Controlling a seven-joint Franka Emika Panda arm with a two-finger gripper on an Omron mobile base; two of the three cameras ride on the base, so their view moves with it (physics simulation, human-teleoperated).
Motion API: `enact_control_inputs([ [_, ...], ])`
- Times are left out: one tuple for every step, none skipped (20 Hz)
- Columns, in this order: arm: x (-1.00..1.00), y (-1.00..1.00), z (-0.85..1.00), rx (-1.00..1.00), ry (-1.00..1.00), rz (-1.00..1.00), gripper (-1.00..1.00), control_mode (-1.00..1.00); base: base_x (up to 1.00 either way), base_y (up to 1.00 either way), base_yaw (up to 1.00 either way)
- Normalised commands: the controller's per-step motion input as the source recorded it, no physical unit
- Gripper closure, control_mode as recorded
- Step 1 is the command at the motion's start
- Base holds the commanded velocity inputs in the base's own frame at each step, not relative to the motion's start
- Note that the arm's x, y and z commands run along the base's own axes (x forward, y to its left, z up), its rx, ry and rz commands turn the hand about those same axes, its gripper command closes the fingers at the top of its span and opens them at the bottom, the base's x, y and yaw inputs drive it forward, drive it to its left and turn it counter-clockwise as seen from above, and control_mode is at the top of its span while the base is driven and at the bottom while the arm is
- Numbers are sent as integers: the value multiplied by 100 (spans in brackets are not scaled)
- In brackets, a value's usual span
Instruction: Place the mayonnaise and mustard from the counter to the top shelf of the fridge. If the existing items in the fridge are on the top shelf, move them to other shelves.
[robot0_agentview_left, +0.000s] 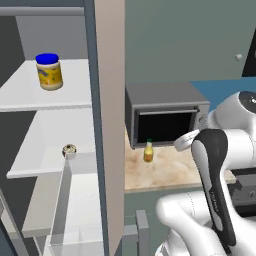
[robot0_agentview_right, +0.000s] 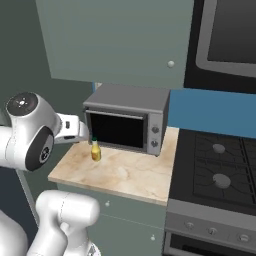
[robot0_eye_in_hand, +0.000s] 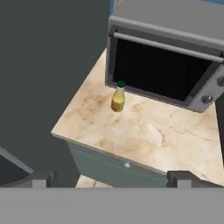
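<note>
Mayonnaise jar (robot0_agentview_left: 49, 72): cream-yellow, blue screw lid, yellow-and-blue label. Stands upright on the top shelf (robot0_agentview_left: 30, 97) of the fridge (robot0_agentview_left: 109, 100), toward the back, nothing beside it.

Cupcake (robot0_agentview_left: 69, 149): small, dark-topped, pale wrapper. Sits on the white shelf one level below the jar, near that shelf's middle, set back from the front edge.

Mustard bottle (robot0_eye_in_hand: 118, 97): slim, yellow, green cap. Upright on the counter (robot0_eye_in_hand: 148, 131), just in front of the toaster oven's (robot0_eye_in_hand: 170, 65) lower left corner, near the counter's left end. Same position in the left base view (robot0_agentview_left: 148, 151) and the right base view (robot0_agentview_right: 95, 150).

Toaster oven: grey casing, dark glass door shut, bar handle across the top, knobs at right. Occupies the back of the counter.

Stove top (robot0_agentview_right: 220, 170): black, round burners, directly right of the counter.

Gripper (robot0_eye_in_hand: 111, 178): fingers spread wide apart, holding nothing; poised above and in front of the counter's edge, well apart from the mustard bottle.
</note>
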Motion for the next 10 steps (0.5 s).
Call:
enact_control_inputs([
  [34, 9, -31, 0, 0, 0, -100, -100, 0, 0, 0],
  [36, 9, -36, 0, 0, 0, -100, -100, 0, 0, 0],
  [38, 10, -44, 0, 0, 0, -100, -100, 0, 0, 0],
  [39, 13, -49, 0, 1, 0, -100, -100, 0, 0, 0],
  [40, 19, -55, 0, 1, 0, -100, -100, 0, 0, 0],
  [41, 22, -56, 0, 1, 0, -100, -100, 0, 0, 0],
  [39, 21, -56, 0, 2, 0, -100, -100, 0, 0, 0],
  [34, 19, -53, 0, 3, 0, -100, -100, 0, 0, 0],
  [31, 16, -53, 2, 4, 0, -100, -100, 0, 0, 0],
  [31, 14, -52, 2, 5, 0, -100, -100, 0, 0, 0],
])
